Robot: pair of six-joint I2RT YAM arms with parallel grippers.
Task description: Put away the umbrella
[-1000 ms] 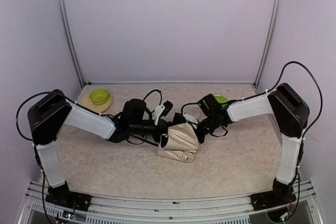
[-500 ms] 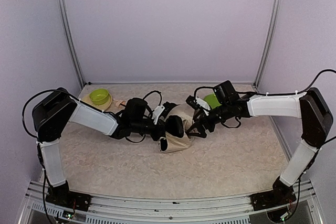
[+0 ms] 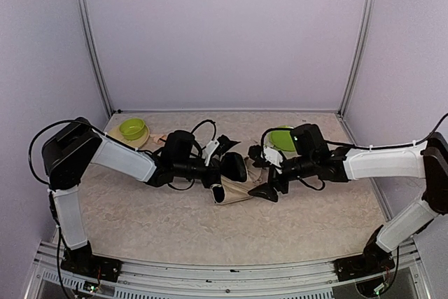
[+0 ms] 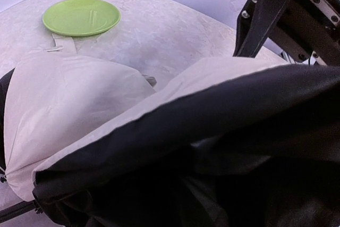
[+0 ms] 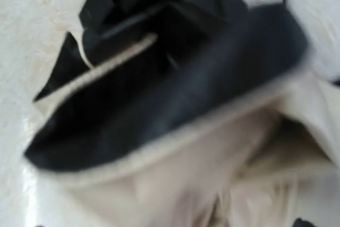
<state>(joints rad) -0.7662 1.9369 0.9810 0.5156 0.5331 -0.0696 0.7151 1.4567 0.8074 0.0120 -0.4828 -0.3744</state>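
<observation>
The umbrella (image 3: 235, 190) lies crumpled at the middle of the table, cream fabric outside and black underside showing. My left gripper (image 3: 228, 169) is pushed into its left side. Black fabric (image 4: 212, 131) drapes over the jaws and hides them in the left wrist view, and cream canopy (image 4: 69, 104) bulges to the left. The left gripper looks shut on the umbrella. My right gripper (image 3: 266, 173) stands open at the umbrella's right edge, one finger high and one low. The right wrist view is blurred and filled with umbrella fabric (image 5: 186, 174), and its fingers do not show.
A green plate (image 3: 282, 138) (image 4: 81, 16) lies behind the right gripper. A green bowl (image 3: 131, 128) sits on a beige dish (image 3: 130, 141) at the back left. Black cables loop behind the left wrist. Walls close in the back and both sides.
The right arm has stretched out, its gripper rising but staying at the umbrella's right edge. The left gripper stayed nearly still, and the umbrella has bunched up smaller.
</observation>
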